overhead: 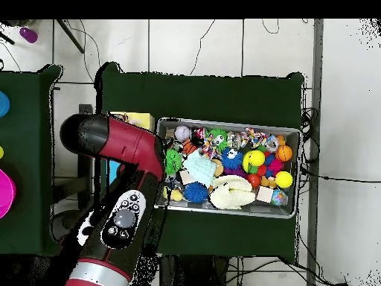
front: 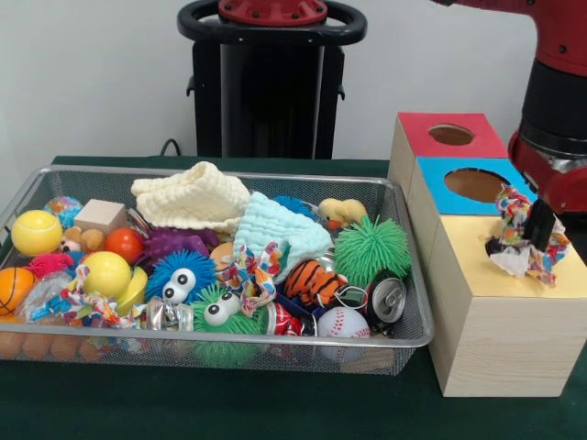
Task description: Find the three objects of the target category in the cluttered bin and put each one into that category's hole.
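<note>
1. Fingers (front: 541,225) of the gripper (front: 530,240) pinch a knotted rope toy (front: 518,220), multicoloured cloth bunched around the dark tips, with a pale scrap hanging at their lower left.
2. Toy and tips hang just above the yellow top of the box (front: 500,312); its hole is hidden behind the bundle, so I cannot tell how well the toy lines up with it.
3. Rope of this sort looks light, soft and floppy. It should squash under the pads rather than slip, but loose ends may snag on a hole's rim; a hold on the thick knot seems safest.
4. Beyond the fingers, on the far side, sit the blue-topped hole (front: 475,184) and the red-topped hole (front: 450,134), both unobstructed.
5. Off to the side, well apart from the gripper, the wire bin (front: 417,330) holds another rope toy (front: 246,275) among spiky balls, and a third rope toy (front: 78,302) near its opposite end.
6. Overhead, the arm (overhead: 119,153) covers the gripper entirely and the boxes partly; bin contents there are small but recognisable.
</note>
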